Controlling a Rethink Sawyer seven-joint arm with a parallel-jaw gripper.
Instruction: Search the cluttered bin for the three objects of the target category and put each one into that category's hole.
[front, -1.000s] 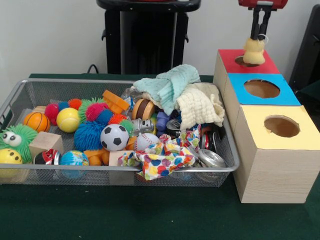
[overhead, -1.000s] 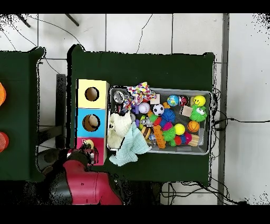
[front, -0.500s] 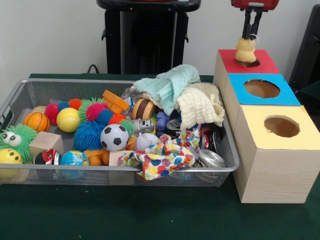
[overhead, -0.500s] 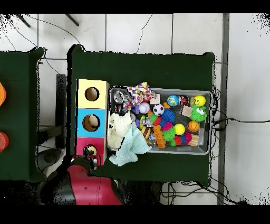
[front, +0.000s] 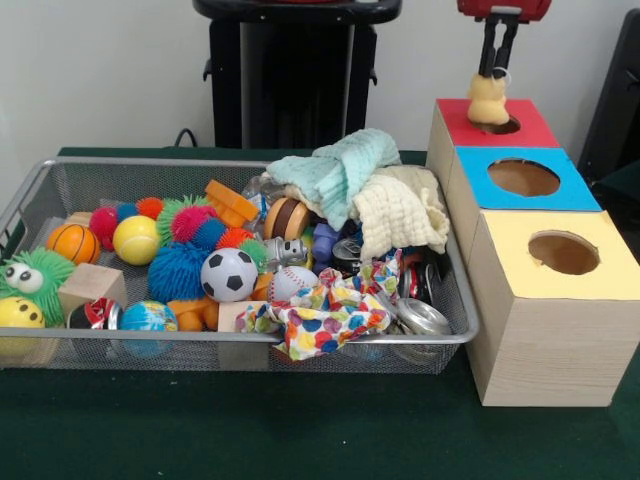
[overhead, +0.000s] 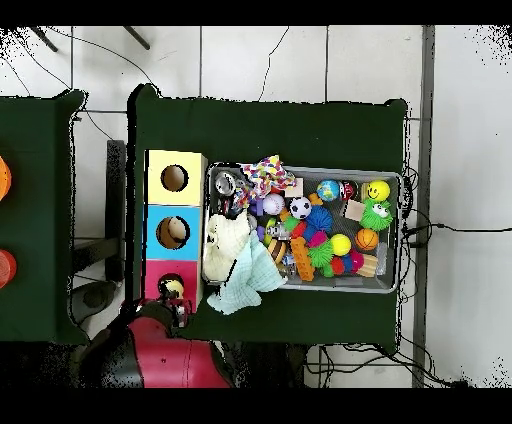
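My gripper (front: 494, 68) hangs above the red box top (front: 523, 131), shut on a small pale yellow toy (front: 487, 103). The toy dangles at the left rim of the red box's hole (front: 505, 125). In the overhead view the gripper (overhead: 178, 296) and the yellow toy (overhead: 172, 288) sit over the red box (overhead: 156, 278). The wire bin (front: 60, 176) holds several balls, blocks, cans and cloths: a mint cloth (front: 340, 168), a cream cloth (front: 398, 212) and a patterned cloth (front: 325, 318).
A blue-topped box (front: 565, 189) and a yellow-topped box (front: 608, 265) stand in a row nearer than the red one, each with a round hole. The bin (overhead: 390, 176) lies beside the boxes on the green table (front: 300, 420).
The gripper has carried the yellow toy leftward and farther back over the red box, from above the hole to its left rim.
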